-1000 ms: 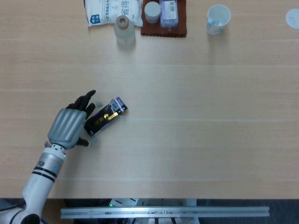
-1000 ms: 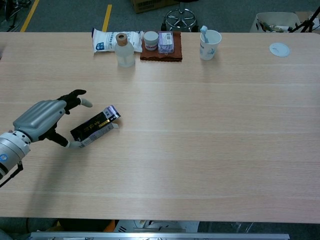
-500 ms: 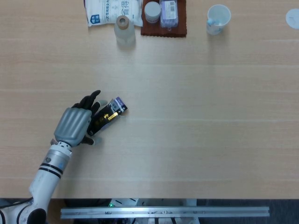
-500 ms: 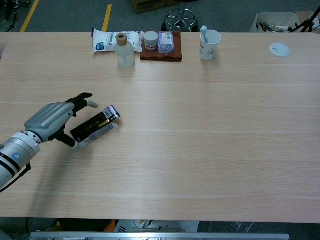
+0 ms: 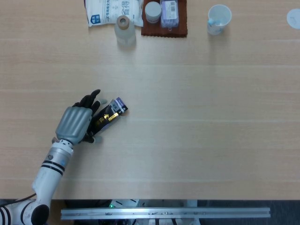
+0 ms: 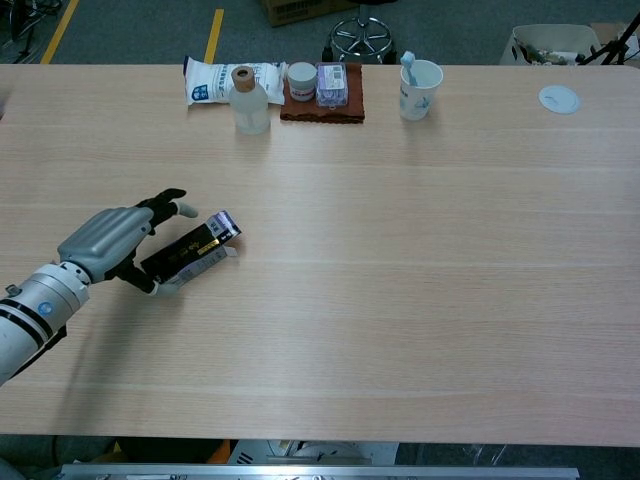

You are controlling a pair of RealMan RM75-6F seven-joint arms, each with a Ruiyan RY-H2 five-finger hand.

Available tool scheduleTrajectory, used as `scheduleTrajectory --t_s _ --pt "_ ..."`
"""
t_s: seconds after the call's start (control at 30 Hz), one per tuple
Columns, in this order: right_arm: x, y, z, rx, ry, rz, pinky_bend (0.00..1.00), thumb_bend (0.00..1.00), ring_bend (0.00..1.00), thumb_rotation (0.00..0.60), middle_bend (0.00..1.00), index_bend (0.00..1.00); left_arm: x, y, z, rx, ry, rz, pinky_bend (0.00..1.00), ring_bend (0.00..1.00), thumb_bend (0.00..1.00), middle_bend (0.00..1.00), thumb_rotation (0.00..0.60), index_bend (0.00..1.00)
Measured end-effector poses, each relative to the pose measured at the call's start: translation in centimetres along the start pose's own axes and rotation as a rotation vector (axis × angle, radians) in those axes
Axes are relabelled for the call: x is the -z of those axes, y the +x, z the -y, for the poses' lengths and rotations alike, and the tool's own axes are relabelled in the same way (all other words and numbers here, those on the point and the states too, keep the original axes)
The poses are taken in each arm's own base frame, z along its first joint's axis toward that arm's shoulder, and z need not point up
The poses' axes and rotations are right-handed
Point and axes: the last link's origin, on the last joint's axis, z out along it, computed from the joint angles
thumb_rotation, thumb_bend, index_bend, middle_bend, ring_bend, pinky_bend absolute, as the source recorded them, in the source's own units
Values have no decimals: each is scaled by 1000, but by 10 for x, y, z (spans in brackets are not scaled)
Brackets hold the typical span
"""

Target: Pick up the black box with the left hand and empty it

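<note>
The black box lies flat on the worktop, unmoved. The left hand has moved in over its near end, fingers apart around it, not yet closed: the grasp is starting.

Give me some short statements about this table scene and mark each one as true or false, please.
1. The black box lies flat on the table. True.
2. The left hand has lifted the box off the table. False: the hand is at the box's near end, but the box lies on the wood.
3. The right hand is reaching for the white cup. False: the right hand shows in neither view.
4. A clear bottle stands at the far edge, beside a white bag. True.
5. The cup stands to the left of the bottle. False: it stands further right, past the brown cloth.
</note>
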Motion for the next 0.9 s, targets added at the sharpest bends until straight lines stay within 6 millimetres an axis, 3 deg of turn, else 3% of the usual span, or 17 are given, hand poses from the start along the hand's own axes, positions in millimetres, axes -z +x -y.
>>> scheduleTrajectory --t_s 0.4,0.9 --pt "0 -1 1 0 1 8 313 47 49 600 118 108 -4 -1 13 -13 33 -12 287 98 108 0 600 159" --pt "1 -2 0 -3 -4 12 313 46 49 600 118 108 -14 13 27 -53 71 -64 287 98 108 0 600 159"
